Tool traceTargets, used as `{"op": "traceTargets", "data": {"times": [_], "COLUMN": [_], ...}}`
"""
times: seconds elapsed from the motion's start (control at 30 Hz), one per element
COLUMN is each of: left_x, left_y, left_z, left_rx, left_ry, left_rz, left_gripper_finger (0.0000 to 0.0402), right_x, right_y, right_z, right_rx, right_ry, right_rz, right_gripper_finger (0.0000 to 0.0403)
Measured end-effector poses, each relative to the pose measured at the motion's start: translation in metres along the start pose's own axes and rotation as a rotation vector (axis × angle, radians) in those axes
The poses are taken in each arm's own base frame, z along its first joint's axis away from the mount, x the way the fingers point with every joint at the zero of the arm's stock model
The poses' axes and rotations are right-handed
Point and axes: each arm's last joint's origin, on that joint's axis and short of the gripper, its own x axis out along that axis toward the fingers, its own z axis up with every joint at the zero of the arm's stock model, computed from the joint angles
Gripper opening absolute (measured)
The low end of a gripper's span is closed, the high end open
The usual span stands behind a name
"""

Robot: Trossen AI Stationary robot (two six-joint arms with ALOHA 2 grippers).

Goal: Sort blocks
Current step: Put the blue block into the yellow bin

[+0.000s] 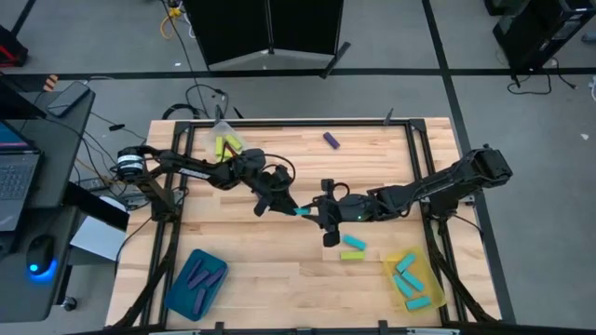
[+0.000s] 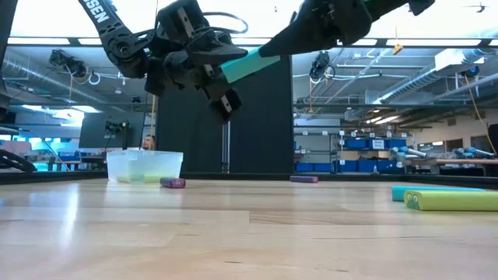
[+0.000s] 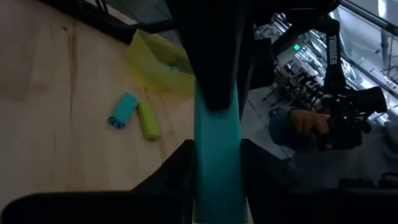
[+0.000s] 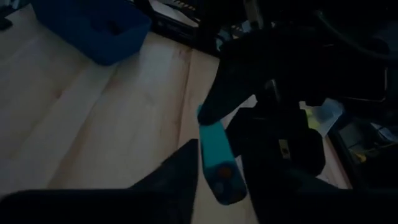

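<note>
Both grippers' jaws pinch one cyan block (image 1: 301,212) mid-handover above the table, left gripper (image 1: 284,204) meeting right gripper (image 1: 321,213); several trays hold sorted blocks, loose ones (image 1: 352,248) remain.

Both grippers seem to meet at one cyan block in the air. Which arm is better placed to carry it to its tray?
Right, probably: the yellow tray with cyan blocks lies on its side, and the cyan block sits between both grippers.

Three trays (image 1: 197,279); two arms (image 1: 191,168); loose on the table, two purple blocks (image 1: 331,140), one cyan (image 1: 352,243), one yellow-green (image 1: 351,255).
</note>
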Motion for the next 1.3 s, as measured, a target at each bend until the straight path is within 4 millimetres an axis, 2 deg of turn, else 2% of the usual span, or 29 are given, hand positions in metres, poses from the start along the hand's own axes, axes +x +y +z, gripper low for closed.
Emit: {"op": "traceTargets", "data": {"times": [0.1, 0.3, 0.43, 0.57, 0.73, 0.9, 1.03, 1.3], "left_x": [0.0, 0.0, -0.002, -0.008, -0.015, -0.019, -0.019, -0.017], "left_y": [-0.001, -0.002, 0.001, 0.007, 0.014, 0.016, 0.016, 0.015], "left_z": [0.0, 0.004, 0.006, 0.01, 0.014, 0.015, 0.016, 0.015], "left_rx": [0.013, 0.096, 0.147, 0.209, 0.27, 0.286, 0.312, 0.355], "left_ry": [-0.002, -0.033, -0.069, -0.106, -0.127, -0.135, -0.135, -0.129], "left_rz": [-0.004, -0.001, 0.053, 0.126, 0.177, 0.196, 0.196, 0.189], "left_gripper_finger": [0.0093, 0.0089, 0.0092, 0.0093, 0.0095, 0.0095, 0.0095, 0.0089], "right_x": [0.0, -0.008, -0.031, -0.062, -0.098, -0.124, -0.133, -0.14], "right_y": [0.0, -0.001, -0.006, -0.013, -0.012, 0.0, 0.018, 0.061], "right_z": [0.0, 0.0, 0.004, 0.004, 0.004, 0.005, -0.004, -0.034], "right_rx": [-0.002, 0.001, 0.099, 0.3, 0.572, 0.852, 0.999, 1.075], "right_ry": [0.0, 0.024, 0.058, 0.131, 0.393, 0.75, 1.003, 1.393], "right_rz": [0.011, 0.028, 0.121, 0.279, 0.425, 0.523, 0.53, 0.489], "right_gripper_finger": [0.0068, 0.007, 0.007, 0.007, 0.007, 0.007, 0.007, 0.007]}}
